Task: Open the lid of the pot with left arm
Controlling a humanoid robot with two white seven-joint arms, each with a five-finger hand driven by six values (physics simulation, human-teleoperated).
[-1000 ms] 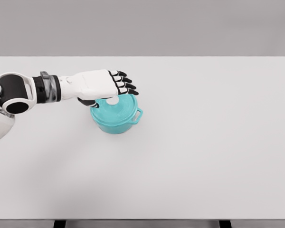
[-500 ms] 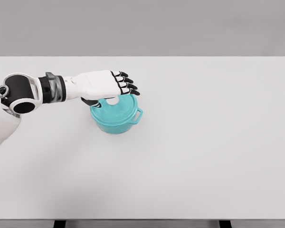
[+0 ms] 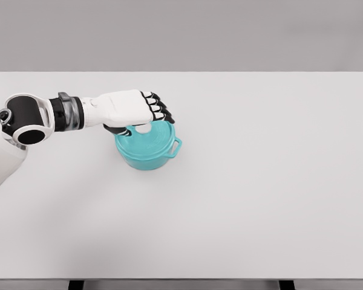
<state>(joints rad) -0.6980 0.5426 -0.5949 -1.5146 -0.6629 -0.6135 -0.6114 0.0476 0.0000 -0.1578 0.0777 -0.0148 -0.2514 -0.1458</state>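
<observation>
Fingers curled since earlier; left hand (image 3: 130, 109) grasping knob (image 3: 143, 128), 1 pot (image 3: 148, 147), lid (image 3: 146, 140) on.

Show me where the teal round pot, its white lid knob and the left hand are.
teal round pot (image 3: 146, 158): head view, front wall.
white lid knob (image 3: 143, 128): head view, visible top.
left hand (image 3: 128, 107): head view, back of the hand.
</observation>
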